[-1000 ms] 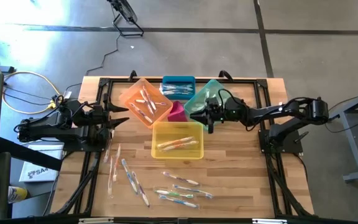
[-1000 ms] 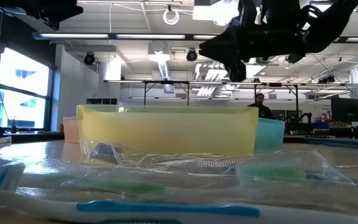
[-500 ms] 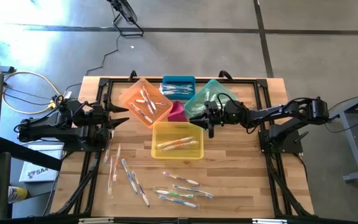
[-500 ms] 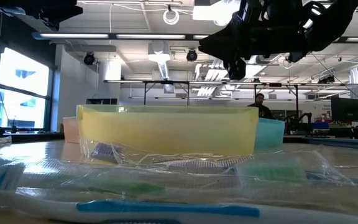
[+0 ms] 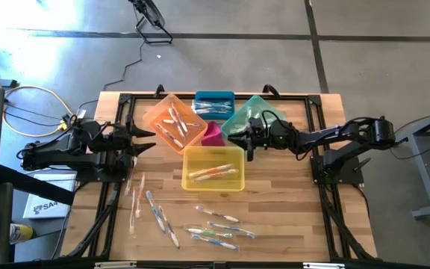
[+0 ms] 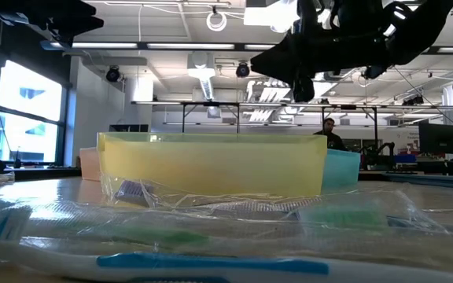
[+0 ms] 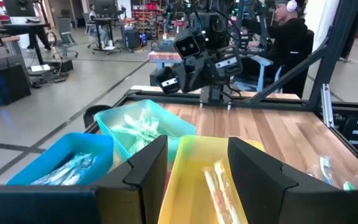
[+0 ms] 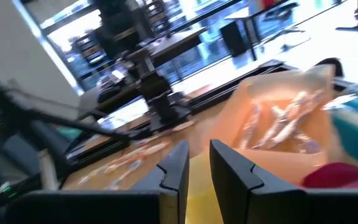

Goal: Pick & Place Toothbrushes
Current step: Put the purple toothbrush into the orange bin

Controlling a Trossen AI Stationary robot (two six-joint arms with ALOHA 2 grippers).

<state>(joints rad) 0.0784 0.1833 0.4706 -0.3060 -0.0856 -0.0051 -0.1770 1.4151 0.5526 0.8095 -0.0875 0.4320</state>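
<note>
Wrapped toothbrushes lie loose on the wooden table near its front edge, one group (image 5: 154,211) at the left and another (image 5: 219,228) near the middle. More lie in the orange bin (image 5: 174,121), blue bin (image 5: 214,104), green bin (image 5: 256,112) and yellow bin (image 5: 213,168). My right gripper (image 5: 235,137) (image 8: 199,158) hangs level above the gap between the green, pink and yellow bins, open by a narrow gap, with nothing visible between its fingers. My left gripper (image 5: 146,140) (image 7: 197,149) waits at the table's left, level and partly open, holding nothing.
A small pink bin (image 5: 213,134) sits between the orange, green and yellow bins. The bins crowd the middle of the table; a black frame (image 5: 125,101) runs along its edges. A person (image 7: 291,31) sits beyond the table's right side.
Both grippers have turned a little at the wrist without leaving their places. The right one stays above the bins. No toothbrush has moved.
</note>
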